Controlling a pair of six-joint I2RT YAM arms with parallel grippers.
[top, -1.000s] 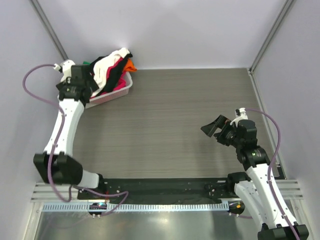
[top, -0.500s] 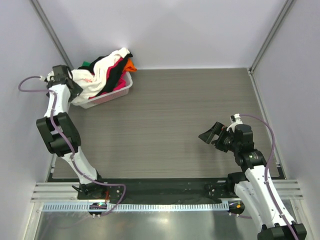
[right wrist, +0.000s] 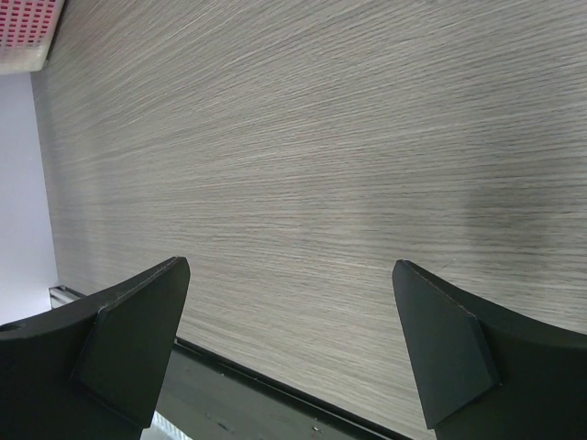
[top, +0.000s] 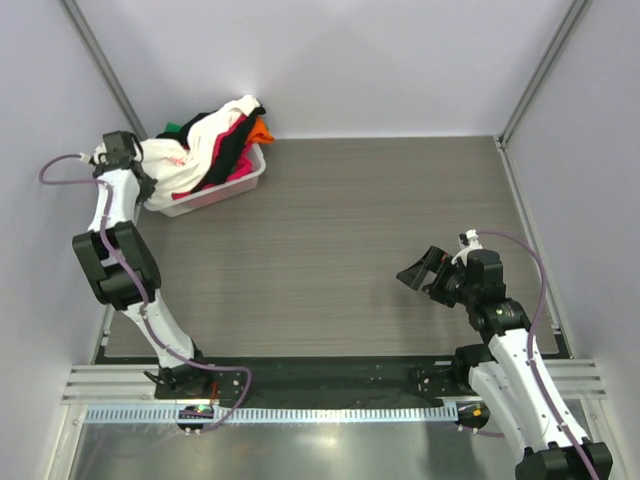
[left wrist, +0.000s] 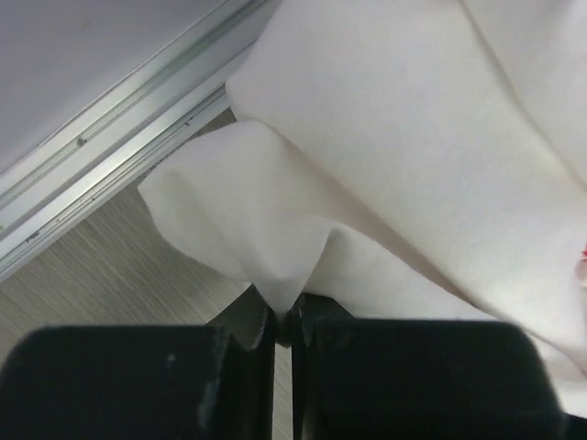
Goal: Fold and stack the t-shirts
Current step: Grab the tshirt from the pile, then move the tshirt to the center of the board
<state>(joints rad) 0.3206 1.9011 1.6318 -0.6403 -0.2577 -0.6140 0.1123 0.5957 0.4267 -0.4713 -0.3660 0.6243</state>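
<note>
Several t-shirts in white, black, pink, orange and green are heaped in a small white bin at the far left of the table. A white t-shirt with red print hangs over the bin's left side. My left gripper is at that side, and the left wrist view shows the gripper shut on a pinched fold of the white t-shirt. My right gripper hovers over bare table at the right; the right wrist view shows the gripper open with nothing between its fingers.
An aluminium rail and the enclosure wall run just left of the bin. A corner of the bin shows at the top left of the right wrist view. The wood-grain table lies between the arms, with a black base strip at the near edge.
The left arm swung round to the bin's left side, then its gripper went from open to shut on the white t-shirt's edge. The right arm drifted slightly nearer, still open.
</note>
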